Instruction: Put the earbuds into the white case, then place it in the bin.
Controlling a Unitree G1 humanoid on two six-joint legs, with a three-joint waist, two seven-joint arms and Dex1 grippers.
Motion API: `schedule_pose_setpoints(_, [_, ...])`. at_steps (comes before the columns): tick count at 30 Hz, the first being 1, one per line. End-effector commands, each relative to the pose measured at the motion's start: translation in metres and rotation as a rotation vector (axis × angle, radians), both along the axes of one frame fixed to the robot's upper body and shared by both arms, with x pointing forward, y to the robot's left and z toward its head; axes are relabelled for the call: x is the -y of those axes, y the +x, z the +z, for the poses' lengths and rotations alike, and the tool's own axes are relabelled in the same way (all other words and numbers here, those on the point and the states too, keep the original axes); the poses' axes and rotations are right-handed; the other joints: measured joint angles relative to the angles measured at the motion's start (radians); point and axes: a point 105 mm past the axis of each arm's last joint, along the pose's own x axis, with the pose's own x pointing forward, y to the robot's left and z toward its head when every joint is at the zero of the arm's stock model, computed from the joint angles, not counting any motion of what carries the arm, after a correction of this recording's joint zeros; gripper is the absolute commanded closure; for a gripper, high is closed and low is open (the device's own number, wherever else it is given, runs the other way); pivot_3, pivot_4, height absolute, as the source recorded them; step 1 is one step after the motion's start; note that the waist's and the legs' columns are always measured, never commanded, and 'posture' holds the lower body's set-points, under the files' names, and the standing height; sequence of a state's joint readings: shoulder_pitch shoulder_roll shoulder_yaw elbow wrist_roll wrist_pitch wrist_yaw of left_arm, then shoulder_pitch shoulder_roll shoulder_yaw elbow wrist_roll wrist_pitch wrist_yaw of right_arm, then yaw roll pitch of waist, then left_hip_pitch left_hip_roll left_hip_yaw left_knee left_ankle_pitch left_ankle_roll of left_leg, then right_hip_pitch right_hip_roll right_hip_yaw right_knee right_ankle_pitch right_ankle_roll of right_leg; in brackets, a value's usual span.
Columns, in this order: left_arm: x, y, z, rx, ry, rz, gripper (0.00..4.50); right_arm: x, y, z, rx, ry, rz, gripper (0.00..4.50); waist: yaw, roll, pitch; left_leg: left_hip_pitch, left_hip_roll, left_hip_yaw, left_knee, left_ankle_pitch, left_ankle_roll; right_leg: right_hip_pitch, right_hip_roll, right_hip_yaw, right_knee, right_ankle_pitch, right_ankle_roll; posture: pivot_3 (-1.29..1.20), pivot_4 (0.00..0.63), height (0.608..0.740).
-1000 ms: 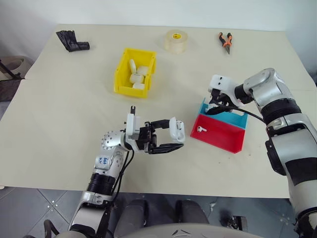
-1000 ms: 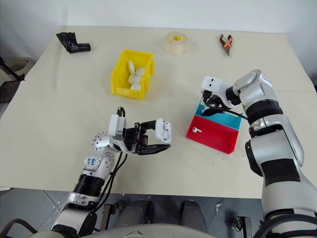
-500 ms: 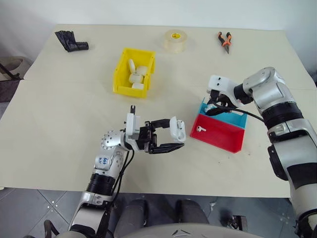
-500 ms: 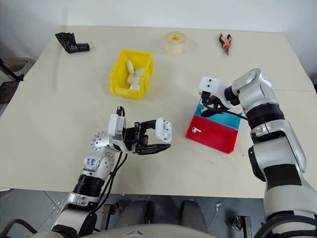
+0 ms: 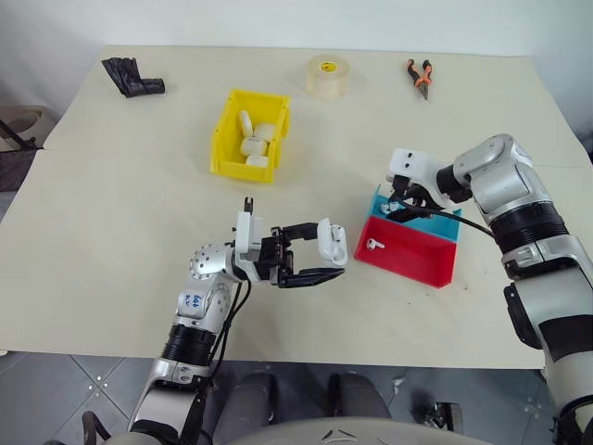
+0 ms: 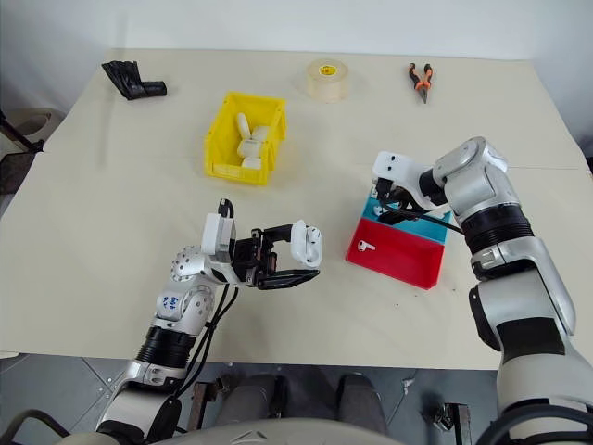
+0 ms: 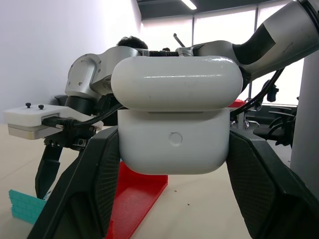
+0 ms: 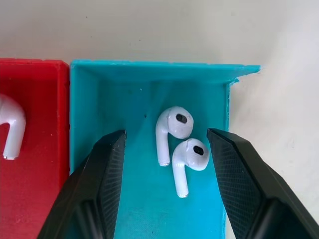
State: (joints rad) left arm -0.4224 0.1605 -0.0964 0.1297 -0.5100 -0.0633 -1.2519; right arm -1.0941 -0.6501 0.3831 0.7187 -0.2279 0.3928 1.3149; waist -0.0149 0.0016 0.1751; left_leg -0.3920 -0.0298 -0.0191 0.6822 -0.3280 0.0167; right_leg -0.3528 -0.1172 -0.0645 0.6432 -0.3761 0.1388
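**Currently: case held, earbuds in trays**

Your left gripper pinches the white case, lid ajar. Your right gripper, fingers spread, straddles two earbuds in the blue tray, which head views partly hide. Red tray: another earbud. The bin holds cases.

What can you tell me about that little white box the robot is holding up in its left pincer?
The white case is a small, glossy, rounded plastic box with a hinged lid, which stands open in the head views, and a small round button on its body. The left pincer is shut on it, one black finger against each side, holding it above the table.
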Motion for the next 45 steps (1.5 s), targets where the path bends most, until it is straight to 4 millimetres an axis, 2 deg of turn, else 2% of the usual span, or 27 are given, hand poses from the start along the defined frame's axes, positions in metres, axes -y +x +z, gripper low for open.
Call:
schedule_pose_setpoints(1, [0.0, -0.003, 0.009, 0.027, -0.031, -0.004, 1.72, -0.004, 0.004, 0.007, 0.027, 0.018, 0.002, 1.81, -0.001, 0.0, 0.0, 0.0, 0.0, 0.0, 0.0, 0.0, 0.0, 0.0, 0.0, 0.0, 0.0, 0.0, 0.0, 0.0, 0.15, 0.74])
schedule_pose_setpoints(18, [-0.002, -0.005, 0.009, 0.028, -0.027, 0.007, 1.72, -0.001, 0.006, -0.003, 0.002, -0.015, -0.003, 1.81, -0.007, 0.0, 0.0, 0.0, 0.0, 0.0, 0.0, 0.0, 0.0, 0.0, 0.0, 0.0, 0.001, 0.0, 0.0, 0.0, 0.15, 0.74])
schedule_pose_setpoints(21, [-0.003, -0.005, 0.009, 0.026, -0.026, 0.004, 1.72, -0.002, 0.005, -0.003, -0.004, -0.011, 0.0, 2.41, -0.007, 0.0, 0.0, 0.0, 0.0, 0.0, 0.0, 0.0, 0.0, 0.0, 0.0, 0.0, 0.001, 0.0, 0.0, 0.0, 0.15, 0.74])
schedule_pose_setpoints(24, [-0.003, -0.006, 0.009, 0.024, -0.025, 0.001, 1.72, -0.002, 0.006, -0.004, -0.002, -0.012, -0.002, 3.38, -0.009, 0.0, 0.0, 0.0, 0.0, 0.0, 0.0, 0.0, 0.0, 0.0, 0.0, 0.0, 0.001, 0.0, 0.0, 0.0, 0.15, 0.74])
schedule_pose_setpoints(36, [-0.002, -0.008, 0.009, 0.014, -0.032, -0.003, 1.72, 0.001, 0.005, -0.003, -0.003, -0.014, -0.002, 3.38, -0.009, 0.0, 0.0, 0.0, 0.0, 0.0, 0.0, 0.0, 0.0, 0.0, 0.0, 0.0, 0.001, 0.0, 0.0, 0.0, 0.15, 0.74])
schedule_pose_setpoints(40, [-0.002, -0.008, 0.009, 0.011, -0.033, -0.005, 1.72, 0.0, 0.005, -0.003, 0.005, -0.01, 0.003, 4.03, -0.009, 0.0, 0.0, 0.0, 0.0, 0.0, 0.0, 0.0, 0.0, 0.0, 0.0, 0.0, 0.001, 0.0, 0.0, 0.0, 0.15, 0.74])
schedule_pose_setpoints(45, [-0.002, -0.008, 0.009, 0.011, -0.033, -0.007, 1.72, -0.001, 0.006, 0.005, 0.04, 0.013, 0.013, 4.03, -0.01, 0.0, 0.0, 0.0, 0.0, 0.0, 0.0, 0.0, 0.0, 0.0, 0.0, 0.0, 0.001, 0.0, 0.0, 0.0, 0.15, 0.74])
